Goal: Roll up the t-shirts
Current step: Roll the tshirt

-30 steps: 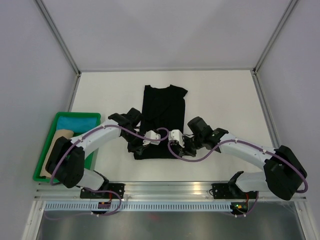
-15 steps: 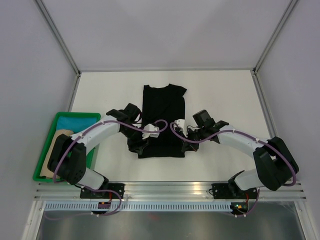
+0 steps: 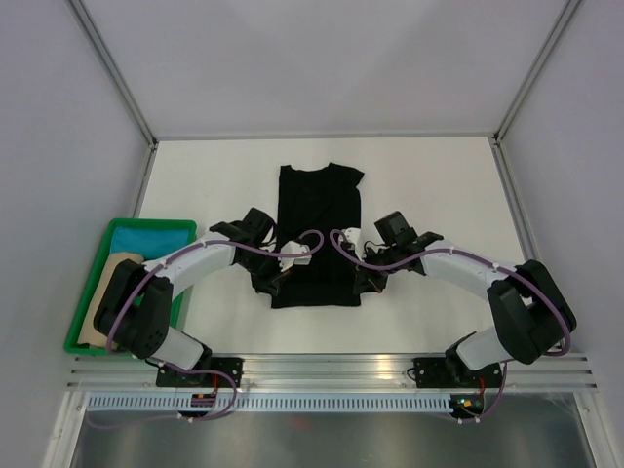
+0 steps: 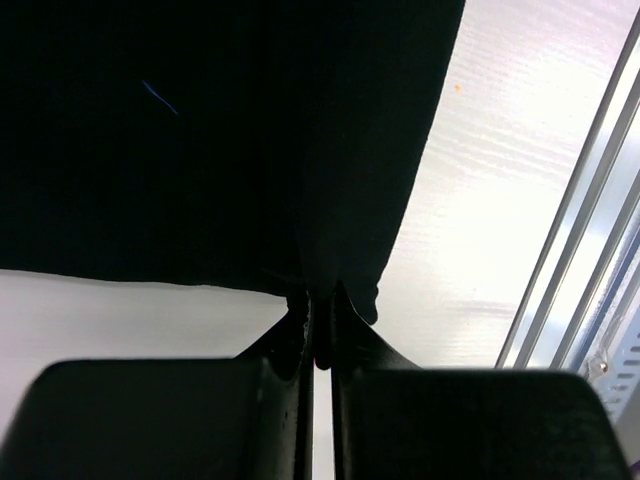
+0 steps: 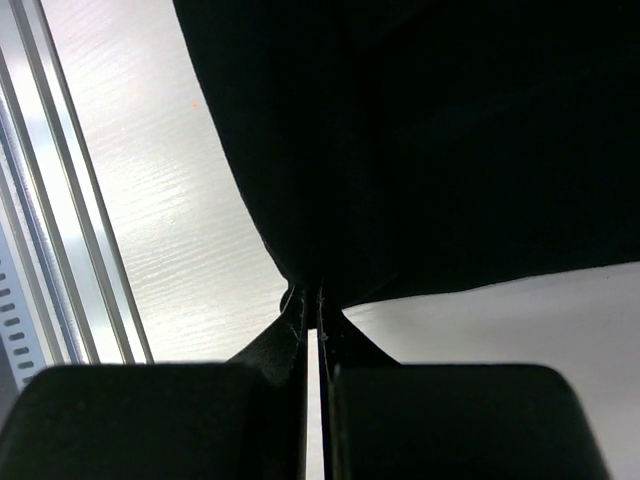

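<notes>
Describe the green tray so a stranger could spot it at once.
Look at the white table, along its left edge beside the left arm. The tray sits there, holding a teal cloth and something tan. It is the only bright green thing; the t-shirt in the middle is plain black.

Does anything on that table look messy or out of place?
Only small things: a sleeve corner pokes out at the far right of the folded black t-shirt, a pale thread clings to it, and an orange speck marks the table.
</notes>
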Robot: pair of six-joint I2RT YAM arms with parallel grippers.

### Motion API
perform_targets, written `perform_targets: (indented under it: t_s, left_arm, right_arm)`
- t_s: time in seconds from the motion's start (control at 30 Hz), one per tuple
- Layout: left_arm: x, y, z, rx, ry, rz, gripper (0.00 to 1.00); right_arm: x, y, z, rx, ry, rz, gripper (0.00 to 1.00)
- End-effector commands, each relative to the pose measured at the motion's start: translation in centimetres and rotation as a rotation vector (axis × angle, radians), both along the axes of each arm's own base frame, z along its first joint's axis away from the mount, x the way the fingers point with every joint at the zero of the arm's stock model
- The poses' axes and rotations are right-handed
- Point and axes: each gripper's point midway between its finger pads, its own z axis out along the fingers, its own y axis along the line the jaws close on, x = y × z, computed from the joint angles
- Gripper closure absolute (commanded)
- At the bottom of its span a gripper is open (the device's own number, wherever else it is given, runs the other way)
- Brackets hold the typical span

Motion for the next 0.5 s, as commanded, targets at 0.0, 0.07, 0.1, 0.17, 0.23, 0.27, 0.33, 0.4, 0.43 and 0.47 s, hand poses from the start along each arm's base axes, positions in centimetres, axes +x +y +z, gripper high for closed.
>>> perform_targets:
  t_s: [0.0, 0.07, 0.1, 0.17, 0.23, 0.27, 0.33, 0.4, 0.43, 0.47]
  left_arm:
    - [1.2, -1.5, 1.7, -0.086, -0.055, 0.037, 0.98]
    - [1.9, -1.6, 1.8, -0.078, -0.071, 0.056, 0.98]
    - [2.3, -1.7, 1.9, -0.078, -0.075, 0.072, 0.98]
    - [3.1, -1.7, 1.5, -0.067, -0.092, 0.088, 0.98]
    - [3.3, -1.7, 0.9, -0.054, -0.082, 0.094, 0.98]
    - [3.5, -1.7, 0.7, -0.050, -0.075, 0.097, 0.98]
    - [3.4, -1.8, 0.3, -0.043, -0.056, 0.098, 0.98]
    - [3.5, -1.9, 0.4, -0.051, -0.055, 0.099, 0.98]
    - [3.4, -2.0, 0.4, -0.058, -0.047, 0.098, 0.98]
    - [3.5, -2.1, 0.5, -0.062, -0.051, 0.096, 0.98]
  right_arm:
    - [2.3, 0.5, 0.8, 0.018, -0.026, -0.067, 1.00]
    - [2.9, 0.1, 0.9, 0.018, -0.018, -0.102, 1.00]
    - [3.2, 0.0, 0.9, 0.019, -0.012, -0.128, 0.99]
    - [3.9, -0.5, 0.7, 0.001, -0.022, -0.174, 0.76]
    - [5.1, -1.4, 0.8, -0.025, -0.065, -0.250, 0.68]
    - [5.9, -1.3, 1.4, 0.000, -0.099, -0.278, 0.67]
    - [5.9, -1.5, 2.3, 0.070, -0.079, -0.327, 0.61]
    - [5.7, -0.5, 4.8, 0.198, -0.098, -0.301, 0.55]
    - [4.9, -0.3, 5.3, 0.235, -0.078, -0.296, 0.53]
    - [4.8, 0.0, 5.6, 0.266, -0.074, -0.294, 0.47]
